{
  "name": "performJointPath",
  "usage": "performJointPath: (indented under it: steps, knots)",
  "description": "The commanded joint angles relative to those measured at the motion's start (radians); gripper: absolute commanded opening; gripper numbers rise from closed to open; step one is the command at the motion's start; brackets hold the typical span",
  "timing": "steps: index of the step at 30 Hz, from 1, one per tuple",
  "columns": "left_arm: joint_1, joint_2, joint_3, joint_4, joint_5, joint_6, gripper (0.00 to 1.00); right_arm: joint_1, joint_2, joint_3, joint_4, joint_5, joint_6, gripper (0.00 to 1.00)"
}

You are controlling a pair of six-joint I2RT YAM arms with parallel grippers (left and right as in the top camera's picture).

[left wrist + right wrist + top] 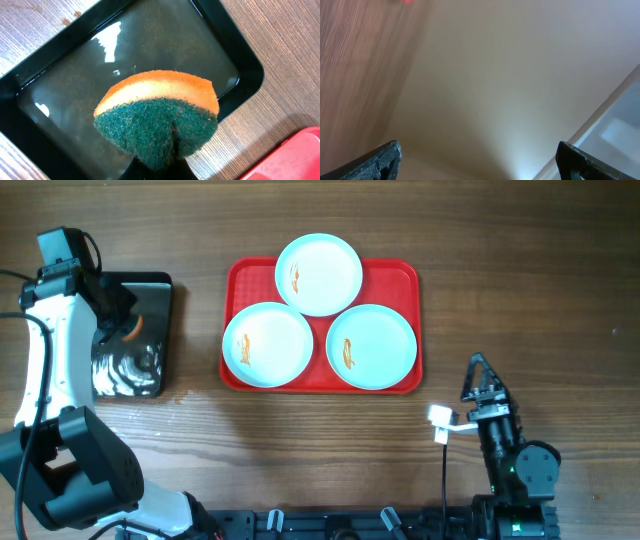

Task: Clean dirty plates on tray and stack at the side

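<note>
Overhead shows three plates (318, 275) on the red tray (236, 280), upper centre; left fingers (182, 172) pinch a sponge (157, 117), right fingers (380, 160) gape wide and empty. Plates look stiff, glossy, likely slippery when wet, so grip the rim

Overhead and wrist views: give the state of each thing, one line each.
Plates: all three orange-smeared, on the red tray.
Black tray: glossy, seemingly wet.
Sponge: clamped, over the black tray.
Left fingers: shut on sponge.
Right fingers: open, empty.
</note>
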Motion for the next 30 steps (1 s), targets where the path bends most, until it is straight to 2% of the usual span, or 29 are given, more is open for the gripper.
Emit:
performJointPath:
  steps: [1,4,6,8,12,14,16,18,19,20,21,22,24,28,29,30]
  knots:
    - [0.006,0.002,-0.008,0.003,0.009,0.012,0.04,-0.001,0.046,0.000,0.016,-0.299,-0.032,1.00]
    - [0.006,0.002,-0.008,0.001,0.009,0.012,0.04,-0.001,0.124,0.000,0.017,-0.524,-0.021,1.00]
    - [0.006,0.002,-0.008,-0.002,0.009,0.012,0.04,-0.001,0.211,0.000,0.008,-0.738,0.142,1.00]
    - [0.006,0.002,-0.008,-0.006,0.009,0.012,0.04,-0.001,0.304,0.000,-0.006,-0.847,0.253,1.00]
    - [0.006,0.002,-0.008,-0.008,0.037,0.012,0.04,-0.001,0.469,0.002,0.000,-1.082,0.258,1.00]
    - [0.006,0.002,-0.008,-0.008,0.051,0.012,0.04,-0.001,0.537,0.034,0.062,-1.226,0.505,1.00]
    - [0.006,0.002,-0.008,-0.008,0.051,0.012,0.04,-0.001,0.580,0.083,0.234,-1.273,0.867,1.00]
    - [0.006,0.002,-0.008,-0.008,0.064,0.011,0.04,-0.001,0.591,0.140,0.516,-1.252,1.324,1.00]
    - [0.006,0.002,-0.008,-0.008,0.070,0.012,0.04,-0.001,0.591,0.159,0.614,-1.222,1.479,1.00]
    - [0.006,0.002,-0.008,-0.008,0.080,0.012,0.04,-0.002,0.591,0.197,0.752,-1.155,1.725,1.00]
    - [0.006,0.002,-0.008,-0.008,0.080,0.011,0.04,-0.002,0.591,0.228,0.828,-1.098,1.868,1.00]
    - [0.006,0.002,-0.008,-0.008,0.081,0.011,0.04,-0.001,0.591,0.257,0.876,-1.067,1.923,1.00]
    - [0.006,0.002,-0.008,-0.008,0.081,0.011,0.04,-0.001,0.591,0.272,0.973,-1.129,1.921,1.00]
    - [0.006,0.002,-0.008,-0.008,0.081,0.011,0.04,0.013,0.591,0.273,1.072,-1.219,1.857,1.00]
    - [0.006,0.002,-0.008,-0.008,0.081,0.011,0.04,0.018,0.591,0.274,1.115,-1.182,1.904,1.00]
    - [0.006,0.002,-0.008,-0.007,0.081,0.011,0.04,0.018,0.591,0.282,1.133,-1.065,2.026,1.00]
